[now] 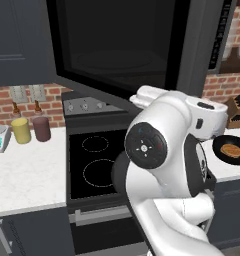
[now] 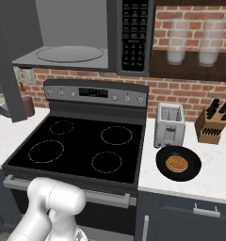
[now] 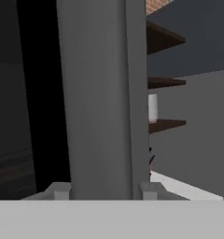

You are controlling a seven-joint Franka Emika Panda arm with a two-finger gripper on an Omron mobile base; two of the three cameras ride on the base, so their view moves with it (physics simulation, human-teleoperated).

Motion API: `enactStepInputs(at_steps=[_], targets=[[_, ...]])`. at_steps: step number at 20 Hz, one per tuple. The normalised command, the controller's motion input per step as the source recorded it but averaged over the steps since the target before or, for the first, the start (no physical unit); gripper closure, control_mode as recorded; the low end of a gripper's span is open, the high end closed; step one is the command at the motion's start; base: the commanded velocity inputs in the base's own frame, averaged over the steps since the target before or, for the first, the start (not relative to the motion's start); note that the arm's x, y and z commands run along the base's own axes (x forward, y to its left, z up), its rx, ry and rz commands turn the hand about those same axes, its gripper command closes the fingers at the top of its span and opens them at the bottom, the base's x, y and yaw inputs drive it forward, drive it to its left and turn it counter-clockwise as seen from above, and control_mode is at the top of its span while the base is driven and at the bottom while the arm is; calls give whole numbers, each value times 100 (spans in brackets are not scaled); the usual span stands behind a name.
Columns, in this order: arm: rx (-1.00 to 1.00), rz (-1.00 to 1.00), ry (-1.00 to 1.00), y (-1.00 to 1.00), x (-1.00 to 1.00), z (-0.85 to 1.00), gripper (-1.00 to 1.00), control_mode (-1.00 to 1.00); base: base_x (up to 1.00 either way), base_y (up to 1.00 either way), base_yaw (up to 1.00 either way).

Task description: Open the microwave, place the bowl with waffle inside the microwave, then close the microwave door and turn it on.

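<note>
Grey metal fills most of my hand view: the edge of the microwave door (image 3: 102,98) stands upright between my two fingers (image 3: 59,190), which sit on either side of it, partly spread. I cannot tell whether they are pressing on the panel or just bracketing it. From the base cameras the microwave (image 2: 86,35) is already open above the stove (image 2: 82,146), its turntable exposed, and the door hangs swung out to the left. The bowl (image 2: 178,163) sits on the white tabletop (image 2: 213,174) to the right of the stove, just in front of the toaster (image 2: 169,124), with the waffle (image 2: 177,164) lying flat inside it; the knife block (image 2: 212,123) stands near, further right. I judge the opening step is close to finished, so I would push the door only until the cavity is clear for the bowl, keep the motion along the door's arc so the edge does not jam between the fingers, then back straight off before swinging right and down toward the bowl, steering clear of the toaster.
</note>
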Motion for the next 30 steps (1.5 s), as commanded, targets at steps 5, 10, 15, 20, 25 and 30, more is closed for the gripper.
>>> enactStepInputs(at_steps=[5,10,15,20,25,30], targets=[[-1,0,0,4,0,-19,-100,-100,0,0,0],[0,0,-4,9,-1,-10,-100,-100,0,0,0],[0,0,-14,13,-14,7,-100,-100,0,0,0],[0,0,1,15,-1,18,-100,-100,0,0,0],[0,0,7,3,-36,26,-100,-100,0,0,0],[-1,7,5,-1,-84,14,-100,-100,0,0,0]])
